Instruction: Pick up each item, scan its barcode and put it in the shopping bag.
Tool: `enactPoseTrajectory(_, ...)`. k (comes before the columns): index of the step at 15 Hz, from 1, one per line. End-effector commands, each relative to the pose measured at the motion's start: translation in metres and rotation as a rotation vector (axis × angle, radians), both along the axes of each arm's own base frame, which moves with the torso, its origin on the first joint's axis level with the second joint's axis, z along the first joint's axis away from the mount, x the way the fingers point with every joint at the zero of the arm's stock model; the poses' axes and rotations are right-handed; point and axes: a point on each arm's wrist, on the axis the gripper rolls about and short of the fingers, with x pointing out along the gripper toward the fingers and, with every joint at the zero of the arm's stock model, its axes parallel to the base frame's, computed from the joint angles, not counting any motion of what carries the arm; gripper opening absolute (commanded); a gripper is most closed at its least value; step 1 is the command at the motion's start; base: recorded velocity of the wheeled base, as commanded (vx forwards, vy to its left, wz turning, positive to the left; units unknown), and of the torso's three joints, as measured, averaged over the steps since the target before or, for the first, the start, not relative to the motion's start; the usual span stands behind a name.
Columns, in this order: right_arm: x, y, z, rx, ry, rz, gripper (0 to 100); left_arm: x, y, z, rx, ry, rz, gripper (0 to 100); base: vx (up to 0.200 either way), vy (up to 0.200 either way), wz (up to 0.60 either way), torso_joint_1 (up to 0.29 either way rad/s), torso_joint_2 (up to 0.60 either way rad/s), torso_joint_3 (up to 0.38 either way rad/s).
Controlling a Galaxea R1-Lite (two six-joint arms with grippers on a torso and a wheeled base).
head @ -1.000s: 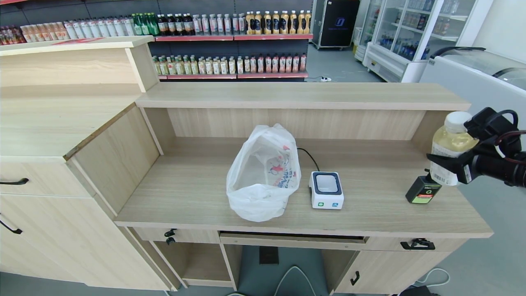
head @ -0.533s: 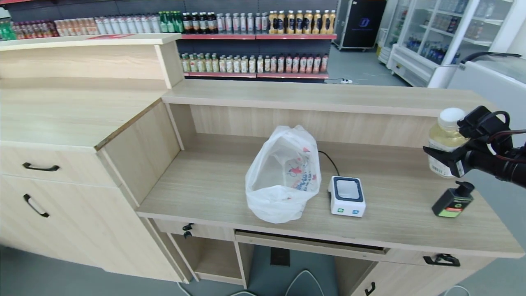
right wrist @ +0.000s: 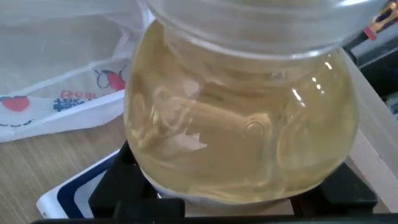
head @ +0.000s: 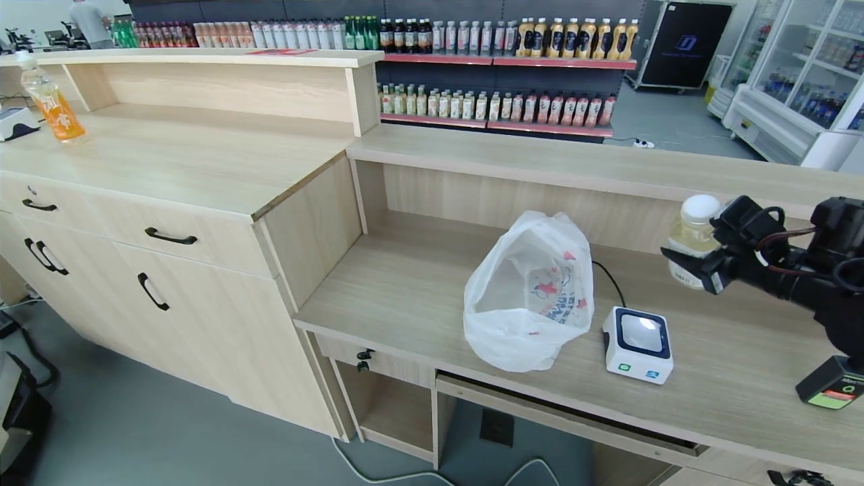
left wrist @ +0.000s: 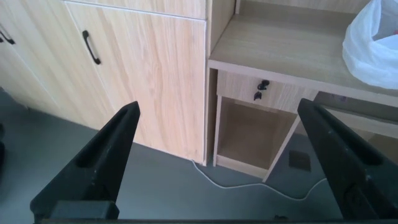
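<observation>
The head camera has swung toward the robot's left since a second ago, so the whole scene sits further right in the picture; the things themselves have not shifted that way. The real change is in the right pincer. Clamped on the clear plastic bottle of pale yellow liquid with a white cap, it has carried the bottle away from above the small dark bottle with a green and red label and toward the white barcode scanner. The clear bottle now hangs upright in the air over the wooden table, behind the scanner and slightly to its right, touching only the pincer. In the right wrist view it is over a corner of the scanner.

The white plastic shopping bag stands open-mouthed just left of the scanner, placed as before.

The table is closed on its left by an upright wooden side panel and at the back by a wall under a raised ledge; its front edge is open. Bare tabletop lies left of the bag and between the scanner and the dark bottle, which stands near the front edge.

The left pincer is spread wide, holding nothing, back from the cabinet fronts and out of the head camera's view.
</observation>
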Motion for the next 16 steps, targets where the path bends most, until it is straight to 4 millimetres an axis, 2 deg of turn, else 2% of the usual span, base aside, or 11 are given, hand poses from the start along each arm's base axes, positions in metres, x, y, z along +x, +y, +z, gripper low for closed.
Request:
enactPoseTrajectory(1,0.022,-0.002,-0.021,-0.027,0.014,0.060,0,0.000,0.000,0.000,-0.001,0.000,0.001,100,0.000,0.000,0.00,0.000,0.00,0.000)
enactPoseTrajectory(6,0.036,-0.004,-0.038,-0.066,0.018,0.143,0,0.000,0.000,0.000,-0.001,0.000,0.001,100,0.000,0.000,0.00,0.000,0.00,0.000)
enactPoseTrajectory(9,0.036,-0.006,-0.048,-0.072,0.032,0.226,0,0.000,0.000,0.000,0.001,0.000,0.001,100,0.000,0.000,0.00,0.000,0.00,0.000)
enactPoseTrajectory(13,0.042,-0.018,-0.061,-0.094,0.033,0.261,0,0.000,0.000,0.000,-0.001,0.000,0.001,100,0.000,0.000,0.00,0.000,0.00,0.000)
enactPoseTrajectory(16,0.049,-0.019,-0.067,-0.088,0.031,0.290,0,0.000,0.000,0.000,-0.001,0.000,0.001,100,0.000,0.000,0.00,0.000,0.00,0.000)
